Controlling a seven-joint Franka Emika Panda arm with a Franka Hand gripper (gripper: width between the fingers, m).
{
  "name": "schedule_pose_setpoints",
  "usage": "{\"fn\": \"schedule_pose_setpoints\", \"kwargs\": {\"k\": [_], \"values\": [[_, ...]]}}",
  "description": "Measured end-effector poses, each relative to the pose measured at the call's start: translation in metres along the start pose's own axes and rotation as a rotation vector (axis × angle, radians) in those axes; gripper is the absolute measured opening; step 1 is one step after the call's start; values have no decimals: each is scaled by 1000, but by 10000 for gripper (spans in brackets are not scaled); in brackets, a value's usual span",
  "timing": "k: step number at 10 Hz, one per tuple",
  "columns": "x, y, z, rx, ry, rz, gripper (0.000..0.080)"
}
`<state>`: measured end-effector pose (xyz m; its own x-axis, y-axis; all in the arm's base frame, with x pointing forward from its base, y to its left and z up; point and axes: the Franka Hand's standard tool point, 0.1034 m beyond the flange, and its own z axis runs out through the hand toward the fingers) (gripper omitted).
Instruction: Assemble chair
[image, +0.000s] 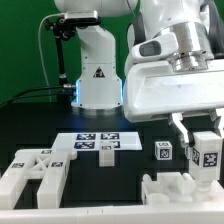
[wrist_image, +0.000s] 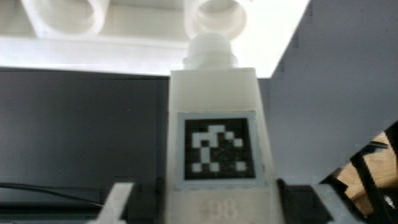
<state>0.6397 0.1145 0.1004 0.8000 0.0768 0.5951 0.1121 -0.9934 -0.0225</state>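
Observation:
My gripper (image: 204, 140) hangs low at the exterior view's right, shut on a white chair leg (image: 207, 152) with a black-and-white tag on its face. In the wrist view the leg (wrist_image: 217, 110) runs away from the gripper (wrist_image: 206, 206), both fingers (wrist_image: 125, 206) pressed against its sides. The leg ends in a narrow peg. A chunky white chair part (image: 182, 188) lies on the table just below and in front of the held leg. More white chair pieces (image: 36, 170) lie at the exterior view's left.
The marker board (image: 97, 143) lies flat mid-table. A small loose tagged cube (image: 163, 152) stands just left of the held leg. The arm's white base (image: 97, 70) rises at the back, with a cable beside it. Rounded white shapes (wrist_image: 63, 20) lie beyond the leg's tip.

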Motion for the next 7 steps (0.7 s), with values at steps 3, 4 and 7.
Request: {"fn": "schedule_pose_setpoints", "kwargs": {"k": [3, 4, 7], "values": [[-5, -5, 2, 5, -5, -5, 288], [-7, -7, 3, 6, -8, -7, 288], [-11, -5, 7, 3, -8, -7, 288]]}}
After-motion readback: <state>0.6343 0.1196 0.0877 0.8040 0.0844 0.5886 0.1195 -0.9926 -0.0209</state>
